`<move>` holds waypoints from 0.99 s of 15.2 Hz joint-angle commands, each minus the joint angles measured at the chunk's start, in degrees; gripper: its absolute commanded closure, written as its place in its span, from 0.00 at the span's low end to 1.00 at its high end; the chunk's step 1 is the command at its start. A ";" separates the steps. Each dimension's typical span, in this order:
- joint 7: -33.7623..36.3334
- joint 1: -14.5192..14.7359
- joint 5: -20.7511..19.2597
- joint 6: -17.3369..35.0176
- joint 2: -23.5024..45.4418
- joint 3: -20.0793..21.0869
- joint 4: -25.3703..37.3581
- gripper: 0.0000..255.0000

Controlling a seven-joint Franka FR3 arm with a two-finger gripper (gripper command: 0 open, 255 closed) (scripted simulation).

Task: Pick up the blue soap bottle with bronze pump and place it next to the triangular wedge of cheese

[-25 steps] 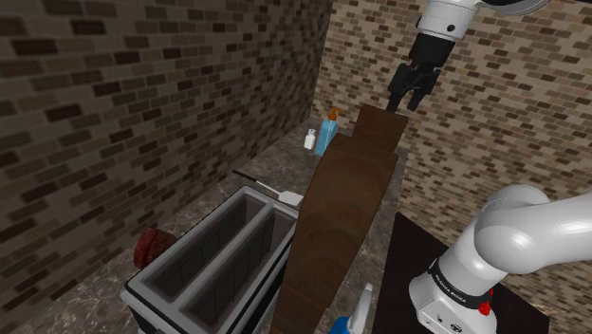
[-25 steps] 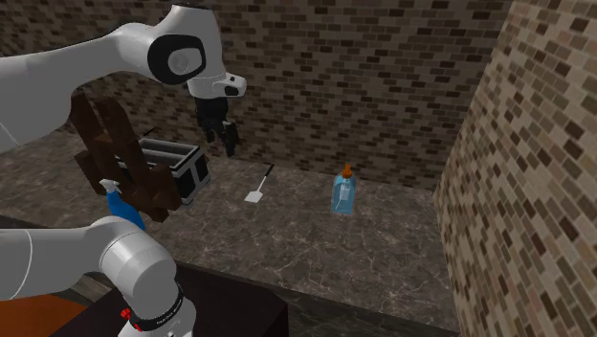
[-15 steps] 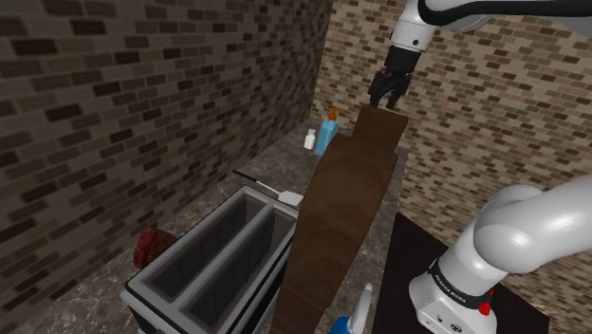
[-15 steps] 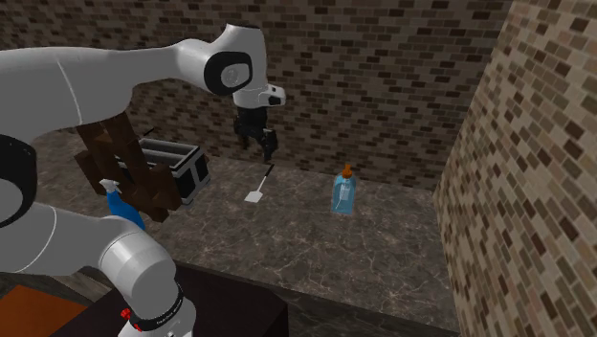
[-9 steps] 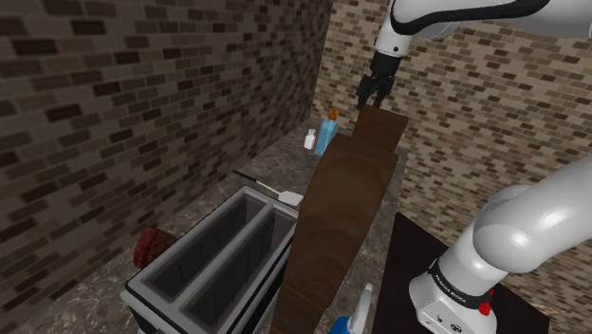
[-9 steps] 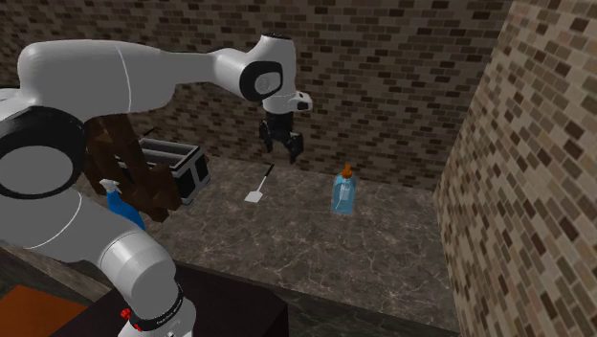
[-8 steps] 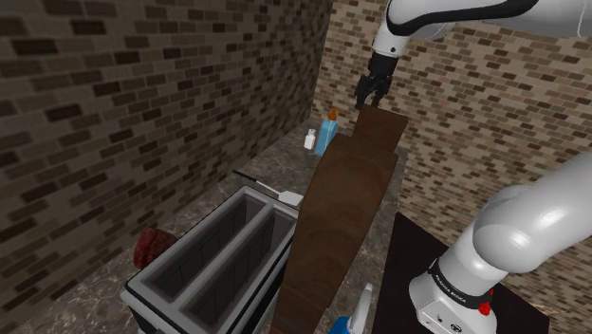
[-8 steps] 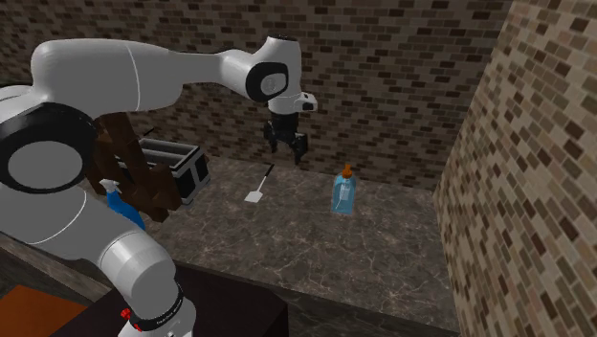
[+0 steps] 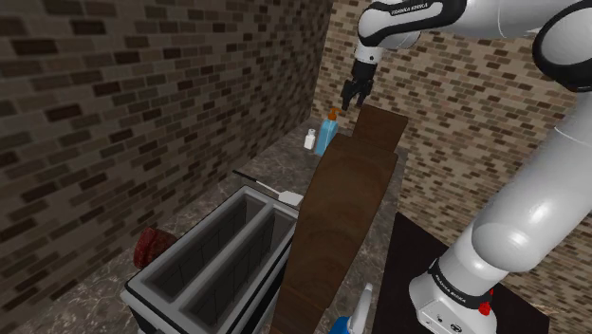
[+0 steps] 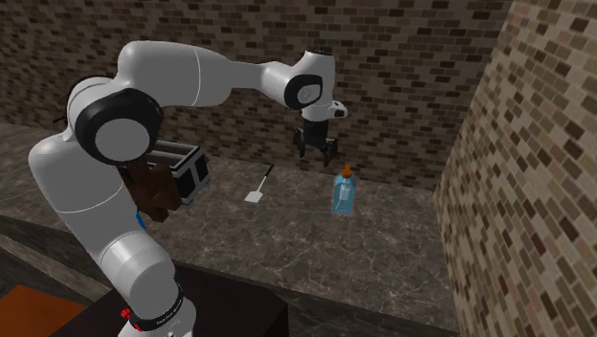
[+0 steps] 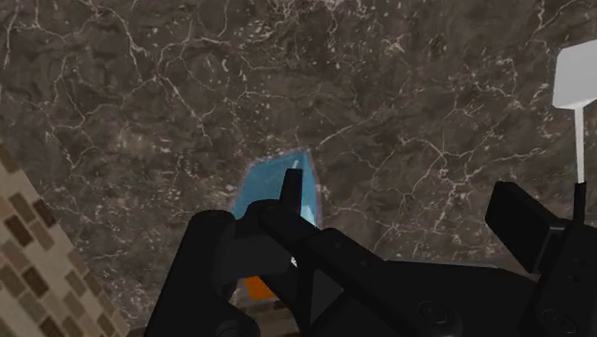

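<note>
Shoulder view: black two-finger gripper (image 9: pixel 353 98) hangs high over the far corner of the dark marbled stone countertop (image 9: pixel 256 166). The pale-blue translucent soap bottle with orange-brown pump (image 9: pixel 326 135) stands upright below the jaws, a little toward this view's left, apart from them. A small white bottle (image 9: pixel 309 140) sits just beside it, on the side away from the jaws.

Second exterior view: jaws spread, holding nothing, gripper (image 10: pixel 319 151) in the air. Soap bottle (image 10: pixel 342 191) stands lower, toward this view's right, untouched: squarish clear-blue body, narrow neck, orange-brown cap. A white flat spatula (image 10: pixel 256 187) lies on the counter to the jaws' other side.

Wrist view: fingers (image 11: pixel 521 225) stand apart. The bottle's blue body (image 11: pixel 277 187) is seen from above beneath the gripper (image 11: pixel 356 218), close by one finger, pump partly hidden.
</note>
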 commanded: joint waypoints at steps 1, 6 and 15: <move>-1.99 -0.50 0.84 0.06 4.42 -0.49 4.11 0.00; -6.48 -2.62 3.36 -0.83 16.40 -0.98 16.44 0.00; -9.74 -5.31 5.53 -0.85 28.66 -0.47 28.36 0.00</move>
